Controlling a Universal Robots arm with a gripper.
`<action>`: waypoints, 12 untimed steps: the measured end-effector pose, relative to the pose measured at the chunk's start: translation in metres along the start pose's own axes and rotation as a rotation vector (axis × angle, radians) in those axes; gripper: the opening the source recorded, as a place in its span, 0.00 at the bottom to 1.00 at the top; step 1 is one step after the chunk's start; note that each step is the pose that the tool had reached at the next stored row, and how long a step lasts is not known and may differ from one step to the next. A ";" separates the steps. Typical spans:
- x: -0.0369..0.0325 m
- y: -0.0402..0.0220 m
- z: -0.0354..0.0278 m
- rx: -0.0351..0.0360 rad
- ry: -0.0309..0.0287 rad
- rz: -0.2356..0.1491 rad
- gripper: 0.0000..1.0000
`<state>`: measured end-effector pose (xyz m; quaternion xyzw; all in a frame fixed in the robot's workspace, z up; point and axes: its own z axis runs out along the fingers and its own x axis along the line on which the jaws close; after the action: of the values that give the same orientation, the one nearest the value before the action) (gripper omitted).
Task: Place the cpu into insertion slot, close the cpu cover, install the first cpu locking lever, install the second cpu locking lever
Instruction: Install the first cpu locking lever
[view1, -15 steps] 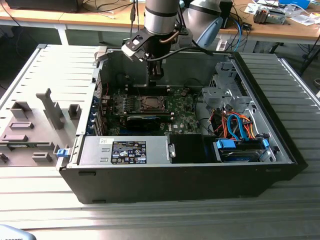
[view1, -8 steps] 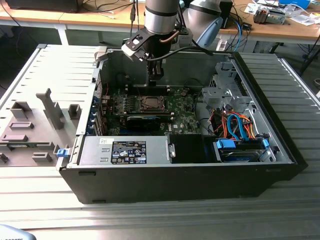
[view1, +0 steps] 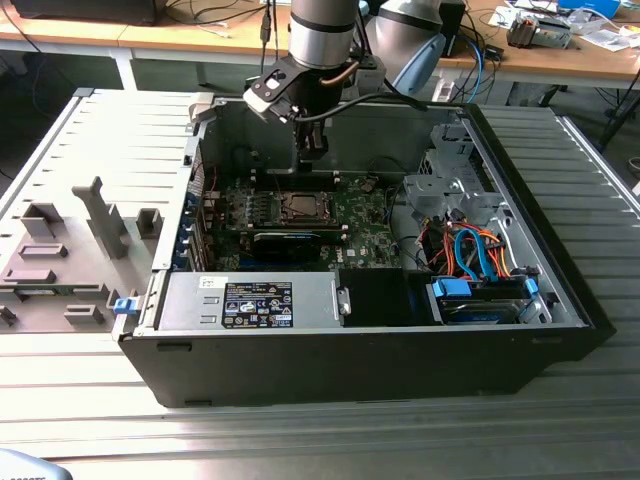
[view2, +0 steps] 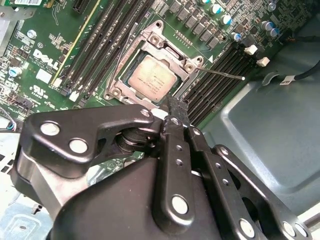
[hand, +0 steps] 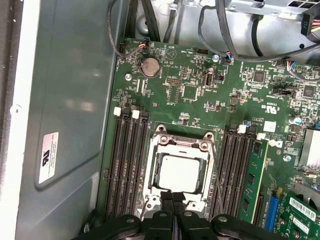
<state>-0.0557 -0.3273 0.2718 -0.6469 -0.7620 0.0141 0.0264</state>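
Observation:
The cpu (hand: 181, 172) lies flat in the insertion slot (view1: 300, 207) on the green board, its silver top showing in both wrist views (view2: 154, 77). The cpu cover (hand: 181, 145) is a silver frame lying down around it, with the chip in its window. A thin locking lever (view2: 220, 72) stands out from one side of the socket over the memory slots. My gripper (hand: 173, 199) is shut, with its black fingertips (view2: 176, 106) pressed together at the socket's edge and nothing between them. In the exterior view the gripper (view1: 312, 152) hangs just above the socket.
The board sits inside an open black computer case (view1: 360, 360) on a ribbed table. Rows of memory slots (hand: 125, 165) flank the socket. Bundled orange and blue cables (view1: 475, 250) and a drive cage fill the exterior view's right. A power supply (view1: 250, 300) lies at the near side.

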 end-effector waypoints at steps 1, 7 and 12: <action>0.0000 0.0000 0.0000 0.0000 -0.0001 -0.002 0.11; 0.0000 0.0000 0.0000 0.0003 -0.0007 -0.012 0.11; 0.0000 0.0000 0.0000 0.0003 -0.0008 -0.015 0.11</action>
<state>-0.0558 -0.3273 0.2718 -0.6412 -0.7668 0.0143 0.0262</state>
